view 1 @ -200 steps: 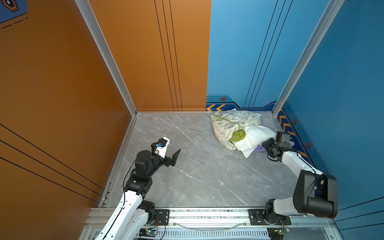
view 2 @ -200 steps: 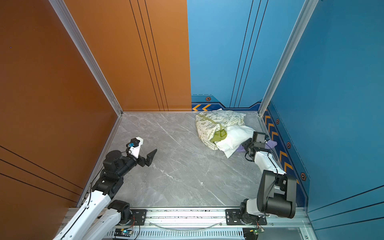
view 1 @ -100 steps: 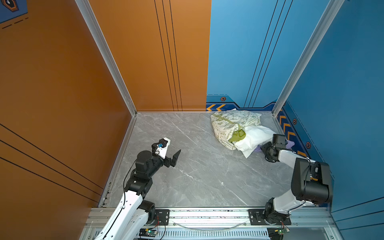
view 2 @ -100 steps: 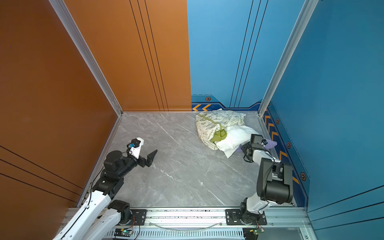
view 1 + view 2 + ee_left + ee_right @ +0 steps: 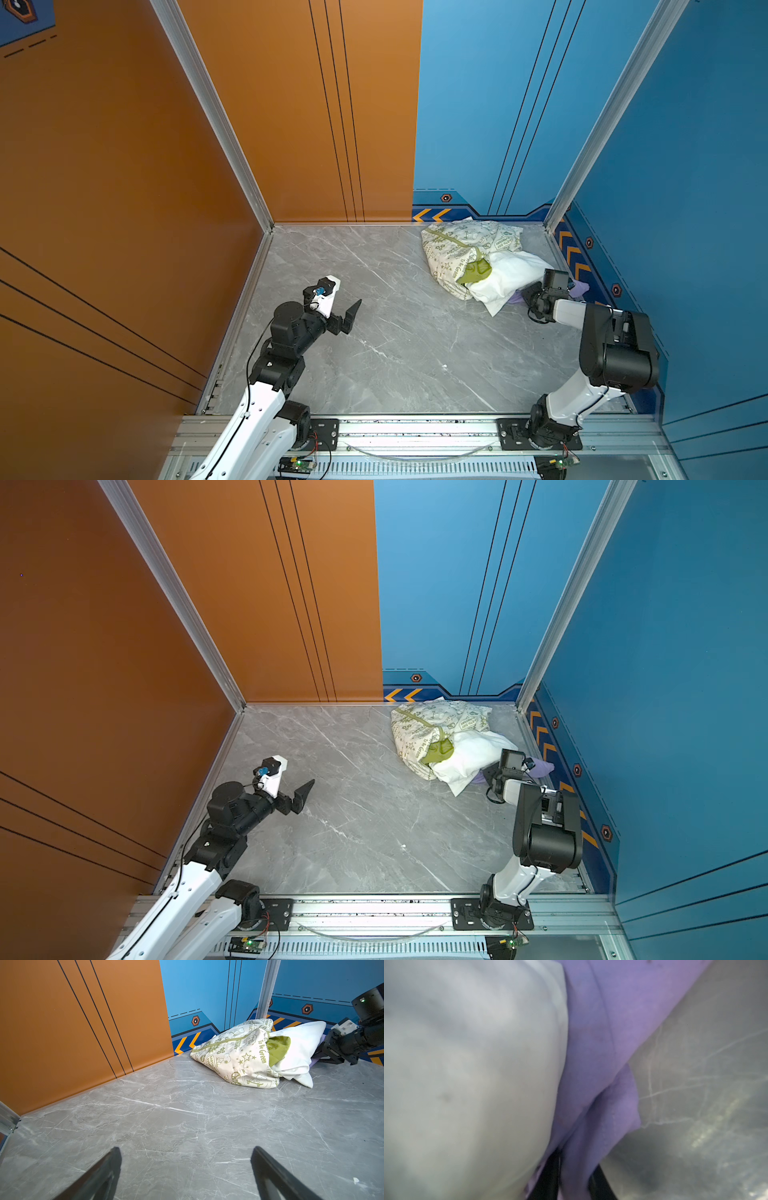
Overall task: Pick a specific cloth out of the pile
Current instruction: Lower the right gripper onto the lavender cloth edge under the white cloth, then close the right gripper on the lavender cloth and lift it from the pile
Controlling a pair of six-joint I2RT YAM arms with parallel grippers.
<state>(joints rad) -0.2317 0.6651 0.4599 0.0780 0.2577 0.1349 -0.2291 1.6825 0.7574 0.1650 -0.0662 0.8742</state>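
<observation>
Straight ahead of the right claw (image 5: pixel 576 1157), which is clenched on its fold, lilac cloth (image 5: pixel 602 1043) runs lengthwise away from it under the white cloth (image 5: pixel 467 1064) at the pile (image 5: pixel 457 249) edge; left claw (image 5: pixel 186 1147) hangs released, well apart, so right arm is nearer.

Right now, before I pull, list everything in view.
Printed cloth: one, cream with green print, far-right corner of the table.
White cloth: one, white, against the printed cloth's near side.
Olive piece: one, olive-green, between printed and white cloths.
Lilac cloth: one, lilac, under the white cloth, edges showing.
Wall panels: several, orange left, blue right.
Left gripper: one, black, open over bare table.
Right gripper: one, black, shut on a lilac cloth fold.
</observation>
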